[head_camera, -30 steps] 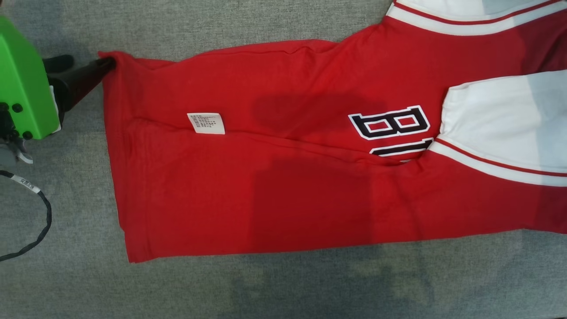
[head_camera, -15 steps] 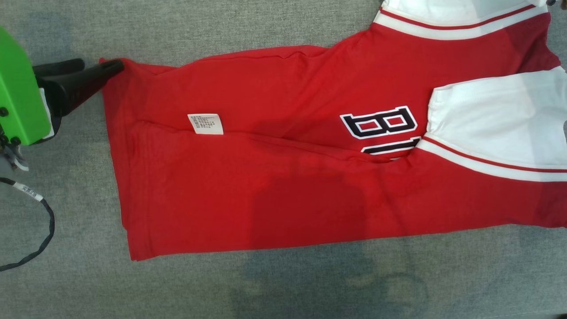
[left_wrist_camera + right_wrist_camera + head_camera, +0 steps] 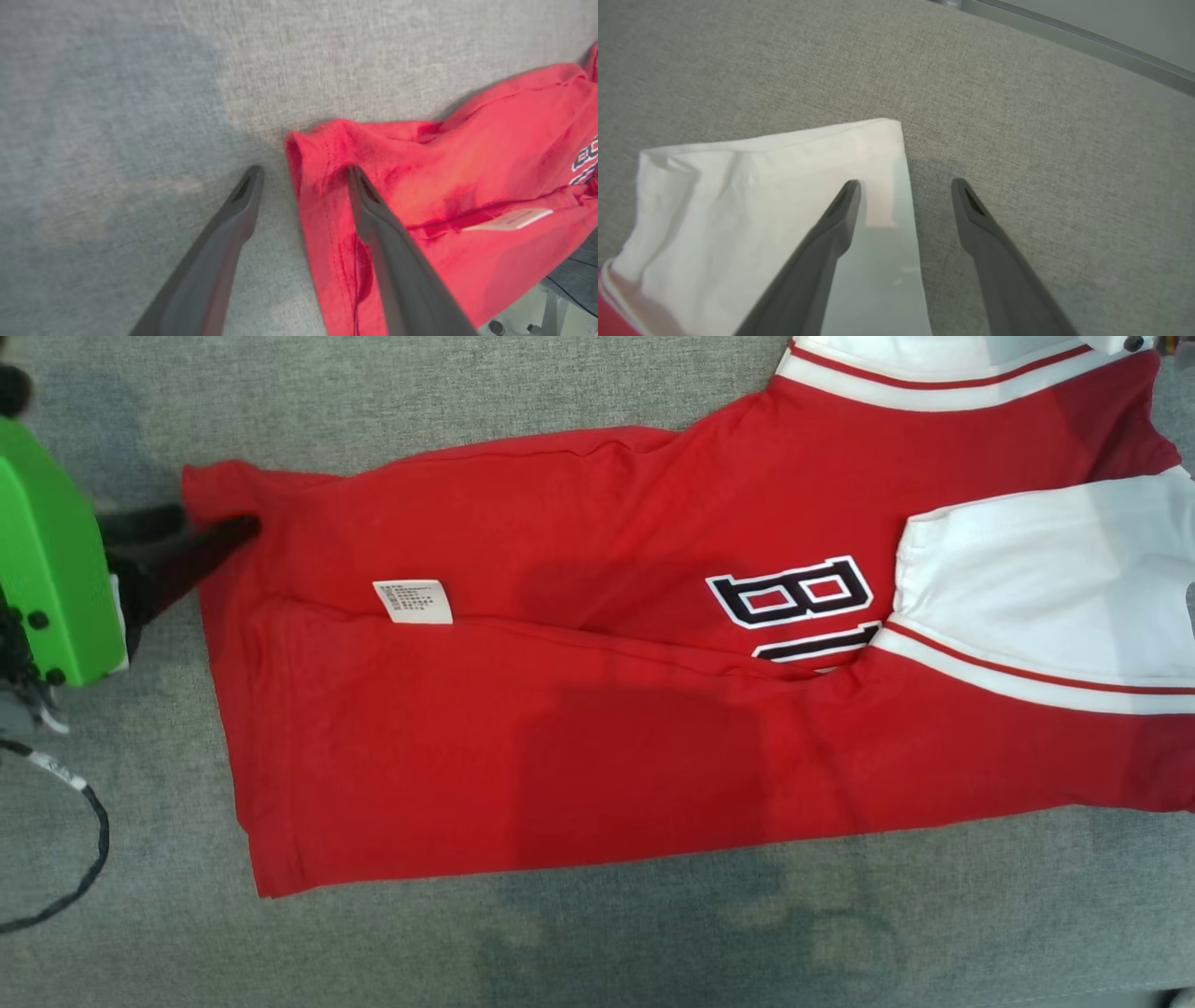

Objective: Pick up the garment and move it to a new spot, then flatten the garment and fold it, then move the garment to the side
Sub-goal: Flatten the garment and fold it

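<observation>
At the shirt (image 3: 597,728) hem, left end effector (image 3: 303,172) lies low, fingers (image 3: 373,219) apart astride the edge; right end effector (image 3: 906,184) apart over sleeve (image 3: 738,196).

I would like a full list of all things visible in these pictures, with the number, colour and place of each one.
garment: one, red with white sleeves, spread across the surface
care label: one, white, on the red body near the hem end
lettering: one patch, dark with white outline, partly under a fold, beside a white sleeve
surface: one, grey fabric, under everything
rail: one, grey, at the surface's far edge
cable: one, black, lower left of the head view
arm housing: one, green, left edge
left gripper: one, dark, open, astride the garment's hem corner
right gripper: one, dark, open, astride the white sleeve's edge
</observation>
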`<state>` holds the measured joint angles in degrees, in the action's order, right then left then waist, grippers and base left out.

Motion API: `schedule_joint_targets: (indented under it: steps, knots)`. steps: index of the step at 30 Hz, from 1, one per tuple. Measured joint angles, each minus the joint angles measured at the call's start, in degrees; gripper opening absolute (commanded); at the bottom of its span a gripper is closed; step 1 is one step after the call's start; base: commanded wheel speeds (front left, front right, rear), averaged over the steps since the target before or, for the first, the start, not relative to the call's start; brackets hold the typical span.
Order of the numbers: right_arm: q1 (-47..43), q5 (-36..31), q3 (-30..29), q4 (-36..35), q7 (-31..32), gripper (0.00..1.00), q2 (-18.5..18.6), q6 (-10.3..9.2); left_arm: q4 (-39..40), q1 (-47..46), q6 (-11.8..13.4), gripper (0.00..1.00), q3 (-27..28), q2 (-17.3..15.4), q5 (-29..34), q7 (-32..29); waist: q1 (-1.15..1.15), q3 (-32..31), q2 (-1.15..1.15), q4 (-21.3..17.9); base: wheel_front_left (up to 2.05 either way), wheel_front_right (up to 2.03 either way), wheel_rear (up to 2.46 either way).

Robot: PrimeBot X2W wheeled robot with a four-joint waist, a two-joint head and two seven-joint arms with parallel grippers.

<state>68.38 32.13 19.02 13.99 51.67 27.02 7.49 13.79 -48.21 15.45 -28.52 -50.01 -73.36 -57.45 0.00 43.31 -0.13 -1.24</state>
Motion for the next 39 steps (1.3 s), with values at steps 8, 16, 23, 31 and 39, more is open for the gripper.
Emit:
schedule_joint_targets:
  steps: [8, 16, 23, 31, 39]
  knots:
    - [-0.1, 0.0, -0.4, -0.4, 0.4, 1.00, 0.5, 0.00, -0.3, 2.7, -2.5, 0.00, 0.7, 1.5, -0.8, 4.1, 0.00, -0.7, 0.00, 1.2, 0.00, 0.00, 0.00]
    - [-0.7, -1.5, -0.3, -0.4, 2.9, 1.00, 1.1, 0.00, 0.8, 4.3, -3.4, 0.00, 0.2, 1.9, -0.7, 5.1, 0.00, -1.2, 0.00, 2.7, 0.00, 0.00, 0.00]
    - [-2.4, -2.2, -1.4, -0.9, 7.3, 1.00, 0.9, -0.01, 0.8, 4.5, -3.7, 0.00, 0.2, 2.5, -0.6, 6.1, 0.00, -0.9, 0.00, 3.7, 0.00, 0.00, 0.00]
    - [-2.9, -1.4, -2.6, -2.2, 2.4, 0.00, -1.2, -0.01, 0.4, 4.1, -4.2, 0.00, 1.0, 3.8, 0.8, 8.8, 0.00, -0.3, 0.00, 3.6, 0.00, 0.00, 0.00]
    - [-9.1, 5.1, -5.8, -8.9, -5.5, 0.00, 0.7, -0.01, 3.9, 9.9, -4.0, 0.00, 5.1, 3.2, 1.0, 16.1, 0.00, -2.8, 0.00, 1.7, 0.00, 0.00, 0.00]
